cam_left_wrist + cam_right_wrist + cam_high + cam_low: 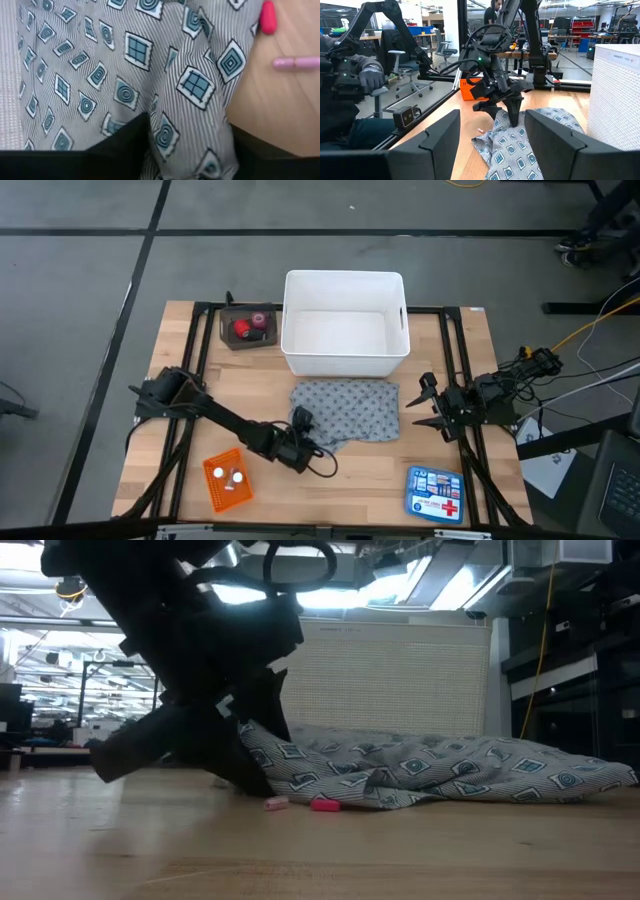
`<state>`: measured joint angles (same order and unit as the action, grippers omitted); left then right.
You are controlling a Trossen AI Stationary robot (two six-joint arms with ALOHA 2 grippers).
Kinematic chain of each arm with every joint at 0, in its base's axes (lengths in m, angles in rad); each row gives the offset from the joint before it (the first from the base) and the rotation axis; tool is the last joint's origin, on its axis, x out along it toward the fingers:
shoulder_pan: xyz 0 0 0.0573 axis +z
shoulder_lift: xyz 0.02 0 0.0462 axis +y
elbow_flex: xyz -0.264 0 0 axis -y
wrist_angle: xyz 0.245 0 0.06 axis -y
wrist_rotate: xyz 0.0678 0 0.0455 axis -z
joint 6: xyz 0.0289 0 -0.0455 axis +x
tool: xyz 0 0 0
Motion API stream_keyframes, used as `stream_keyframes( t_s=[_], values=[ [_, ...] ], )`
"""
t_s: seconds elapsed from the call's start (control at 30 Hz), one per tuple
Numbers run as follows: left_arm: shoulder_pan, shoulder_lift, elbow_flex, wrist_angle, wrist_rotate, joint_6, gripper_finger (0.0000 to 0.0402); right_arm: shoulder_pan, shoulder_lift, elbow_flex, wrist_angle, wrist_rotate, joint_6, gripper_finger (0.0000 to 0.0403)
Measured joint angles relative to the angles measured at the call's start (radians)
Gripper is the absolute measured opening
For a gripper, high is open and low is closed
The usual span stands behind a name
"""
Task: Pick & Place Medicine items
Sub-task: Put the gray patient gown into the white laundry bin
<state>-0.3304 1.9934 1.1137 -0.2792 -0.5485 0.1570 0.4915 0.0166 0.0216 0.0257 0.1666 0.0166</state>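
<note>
The grey patterned cloth (350, 412) lies spread in front of the white bin (345, 325). My left gripper (300, 430) is at the cloth's near left corner and is closing on it. Two small pink pieces (325, 805) lie on the bare wood just beside that corner; in the left wrist view they show as a red-pink piece (267, 17) and a pale pink capsule (296, 62). White tablets sit in an orange tray (228, 480). Red, black and pink pieces sit in a small brown tray (250, 327). My right gripper (425, 405) waits open at the cloth's right edge. My left gripper (187, 150) has a raised fold of the cloth (185, 125) between its two fingers, at the near left corner. It comes slanting down from the table's left. That corner (262, 745) is drawn up off the wood, while the cloth's remaining part (480, 775) lies flat on the table.
The white bin stands at the far middle of the table. A blue and white first-aid box (437, 492) lies at the near right corner. Black frame rails (455, 360) run along both sides. Bare wood shows between the cloth and the near edge.
</note>
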Motion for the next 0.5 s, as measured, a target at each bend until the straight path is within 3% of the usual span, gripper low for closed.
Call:
stream_keyframes(
  t_s=[0.3,0.5],
  values=[
    [0.005,-0.001,0.003,-0.002,-0.003,-0.048,0.0028,0.0,0.0,0.0,0.0,0.0,0.0,0.0224],
    [-0.006,-0.042,0.05,-0.034,0.017,-0.047,0.0016,0.0,0.0,0.0,0.0,0.0,0.0,0.0224]
  ],
)
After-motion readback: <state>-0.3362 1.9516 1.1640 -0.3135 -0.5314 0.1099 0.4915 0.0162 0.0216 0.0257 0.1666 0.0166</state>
